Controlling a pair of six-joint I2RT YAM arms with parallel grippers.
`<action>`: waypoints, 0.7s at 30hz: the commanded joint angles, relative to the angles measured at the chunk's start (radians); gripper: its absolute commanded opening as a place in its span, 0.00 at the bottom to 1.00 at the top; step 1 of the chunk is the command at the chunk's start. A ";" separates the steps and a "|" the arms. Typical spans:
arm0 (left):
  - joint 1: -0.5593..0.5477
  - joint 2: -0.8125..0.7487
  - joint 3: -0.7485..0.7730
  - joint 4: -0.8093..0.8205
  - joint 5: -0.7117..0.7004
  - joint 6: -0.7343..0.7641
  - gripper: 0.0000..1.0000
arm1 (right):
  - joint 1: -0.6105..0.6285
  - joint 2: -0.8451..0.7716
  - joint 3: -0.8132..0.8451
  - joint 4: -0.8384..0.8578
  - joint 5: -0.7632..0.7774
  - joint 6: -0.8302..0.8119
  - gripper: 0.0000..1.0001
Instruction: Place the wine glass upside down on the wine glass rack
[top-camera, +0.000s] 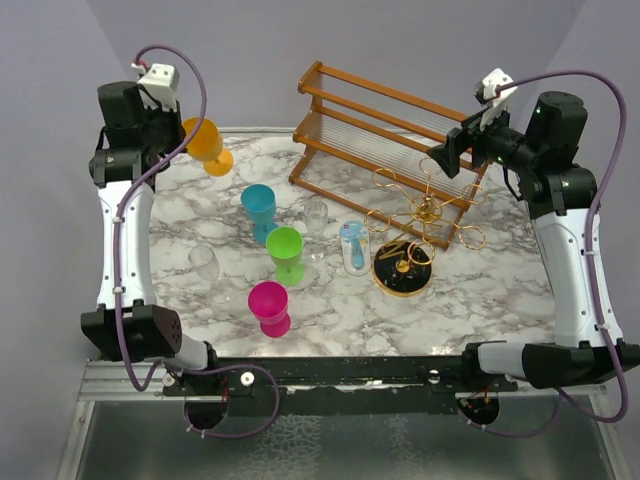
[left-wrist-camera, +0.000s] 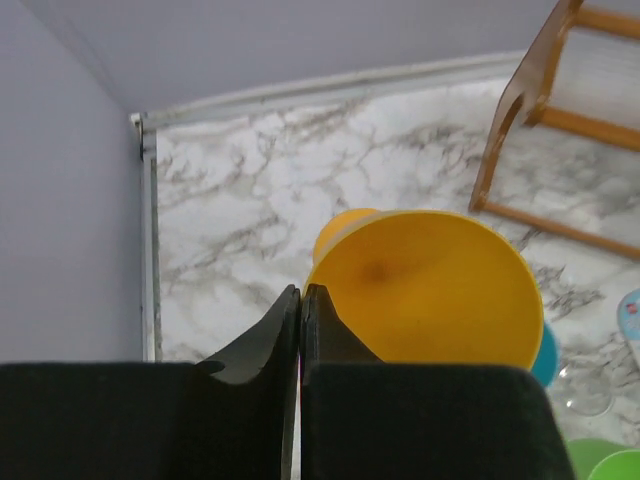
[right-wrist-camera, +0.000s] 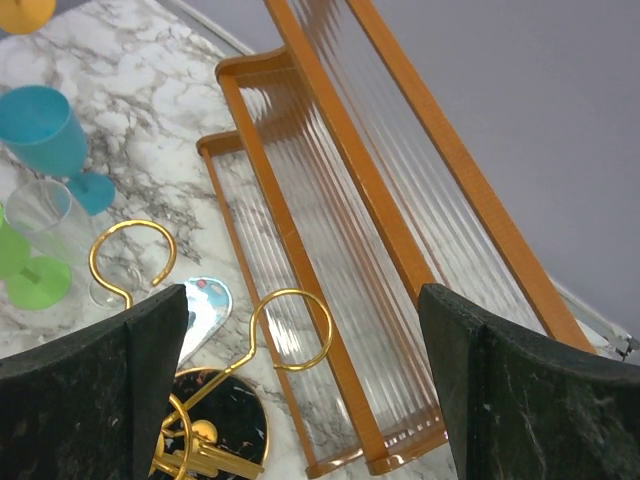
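The left pincer (left-wrist-camera: 301, 293) was clamped on the rim of the tilted yellow wine glass (top-camera: 205, 140), well left of the gold wine glass rack (top-camera: 426, 212), near which the right pincer (right-wrist-camera: 300, 300) hung spread apart.

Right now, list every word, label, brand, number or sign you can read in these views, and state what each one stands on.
No text can be read in any of the three views.
Small pale blue printed cup: it carries a coloured print, too small and blurred to tell whether it holds any letters.
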 joint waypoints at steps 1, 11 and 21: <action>-0.011 -0.042 0.124 0.097 0.228 -0.159 0.00 | -0.001 0.002 0.070 0.083 -0.006 0.106 0.97; -0.175 0.031 0.256 0.288 0.509 -0.488 0.00 | 0.002 0.089 0.152 0.184 -0.183 0.274 0.92; -0.317 0.064 0.263 0.511 0.534 -0.592 0.00 | 0.006 0.098 0.086 0.319 -0.313 0.479 0.91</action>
